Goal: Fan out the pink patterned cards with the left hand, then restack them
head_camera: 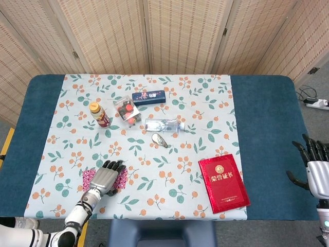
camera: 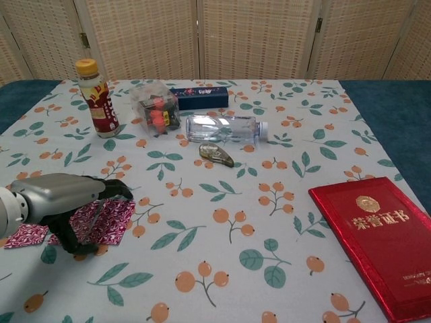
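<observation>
Left hand (head_camera: 106, 177) lies palm-down on the pink patterned cards (camera: 111, 219) near the front left corner of the tablecloth (head_camera: 154, 170), fingers arched over the pile with the thumb at its near edge and the fingertips at its far edge. From the chest view I see the cards already partly spread, a strip poking out to the left under my wrist and more showing to the right of the fingers, so I judge I am in the fanning step, not restacking yet. Next I need a light sideways sweep with steady downward pressure to slide them further apart; too much force would bunch them. Right hand (head_camera: 313, 164) hangs off the right edge of the table, fingers apart, holding nothing.
</observation>
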